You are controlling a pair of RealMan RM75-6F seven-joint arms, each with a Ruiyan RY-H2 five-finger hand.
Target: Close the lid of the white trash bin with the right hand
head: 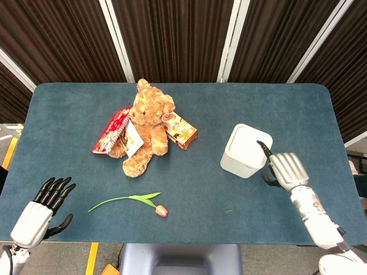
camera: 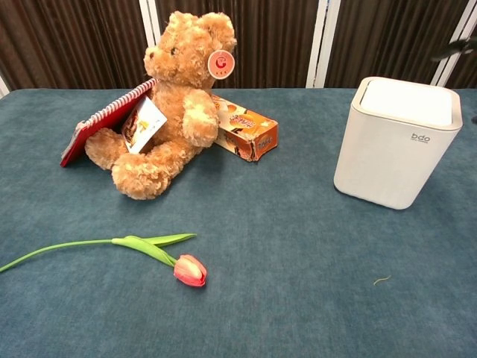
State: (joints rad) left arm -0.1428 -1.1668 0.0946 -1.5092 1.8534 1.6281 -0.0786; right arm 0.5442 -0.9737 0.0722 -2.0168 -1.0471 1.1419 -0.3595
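Note:
The white trash bin [head: 245, 151] stands on the right part of the blue table, and its lid [camera: 408, 100] lies flat and closed. My right hand [head: 285, 169] hovers just right of the bin, holding nothing, with one dark fingertip [head: 261, 145] stretched over the lid's near right corner. In the chest view only that fingertip [camera: 460, 46] shows, raised clear above the lid at the frame's right edge. My left hand [head: 43, 205] rests at the table's near left corner, fingers spread and empty.
A brown teddy bear [head: 148, 127] leans on a red notebook [head: 110, 132], with an orange snack box [head: 182, 130] beside it, left of the bin. A pink tulip [head: 133, 202] lies near the front edge.

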